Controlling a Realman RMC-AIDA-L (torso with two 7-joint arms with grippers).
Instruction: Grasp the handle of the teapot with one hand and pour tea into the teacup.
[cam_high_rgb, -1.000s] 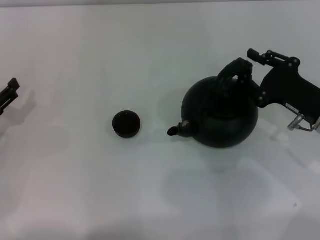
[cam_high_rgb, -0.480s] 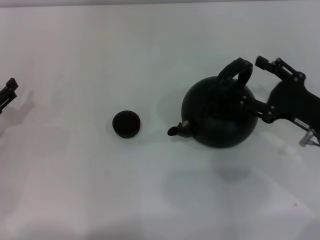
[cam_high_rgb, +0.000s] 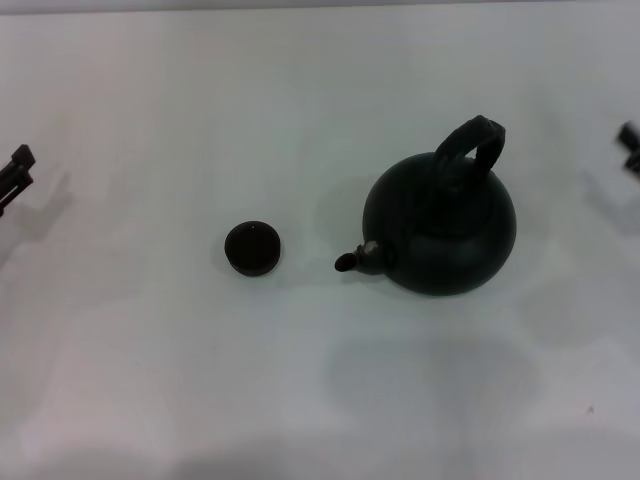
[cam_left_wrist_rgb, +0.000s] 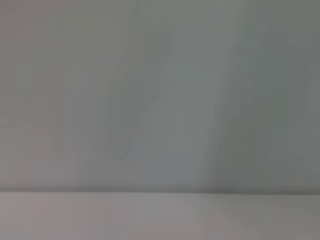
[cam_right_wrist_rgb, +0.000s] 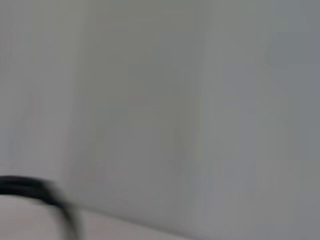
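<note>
White desk (cam_high_rgb: 150, 400) carries the large, squat, dark green-black teapot (cam_high_rgb: 440, 225) right of centre; its thick dark arched handle (cam_high_rgb: 472, 145) now stands free. Half a second ago I had the right gripper (cam_high_rgb: 630, 148) just beside that handle; it has since pulled away to the right edge of the head view, well apart from the pot, with only a dark sliver of it showing. I cannot tell how its jaws stand. The teapot has not shifted, its short spout with dark tip (cam_high_rgb: 352, 260) pointing toward the tiny round dark brown-black teacup (cam_high_rgb: 252, 247), which sits near it on the left, not touching. The cup's contents are too dark to make out. The left gripper (cam_high_rgb: 14, 175) is parked at the far left edge, cut off; jaw state not readable. The left wrist view gives only blank grey. The right wrist view shows a blurred dark curve in one corner, unidentifiable.
</note>
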